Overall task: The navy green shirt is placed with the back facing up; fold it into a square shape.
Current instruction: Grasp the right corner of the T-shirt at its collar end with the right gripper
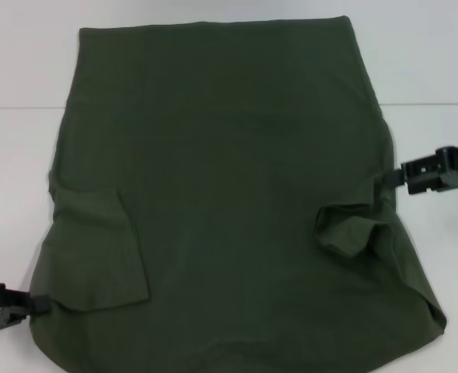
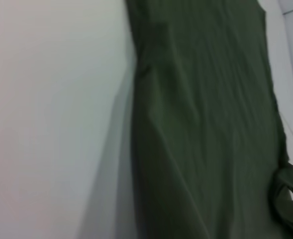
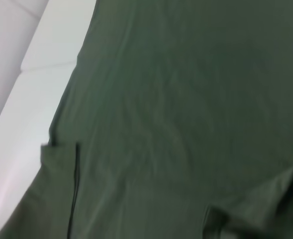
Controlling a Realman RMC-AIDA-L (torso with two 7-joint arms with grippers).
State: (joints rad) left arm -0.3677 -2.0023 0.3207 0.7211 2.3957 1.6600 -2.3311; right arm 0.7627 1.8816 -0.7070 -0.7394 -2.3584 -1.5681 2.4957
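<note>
The navy green shirt (image 1: 236,194) lies flat on the white table, plain side up, and fills most of the head view. Both short sleeves are folded inward onto the body: one (image 1: 96,249) on the left, one (image 1: 353,229) bunched on the right. My left gripper (image 1: 40,305) is at the shirt's near left edge, beside the folded sleeve's lower corner. My right gripper (image 1: 390,178) hovers at the shirt's right edge at mid-height, just above the other sleeve. The wrist views show only the green cloth (image 2: 206,124) (image 3: 186,99) and the table.
The white table (image 1: 11,171) shows bare on both sides of the shirt. A seam in the table (image 1: 431,103) runs across behind it. The shirt's near right corner (image 1: 435,318) is rumpled and reaches toward the near edge of the view.
</note>
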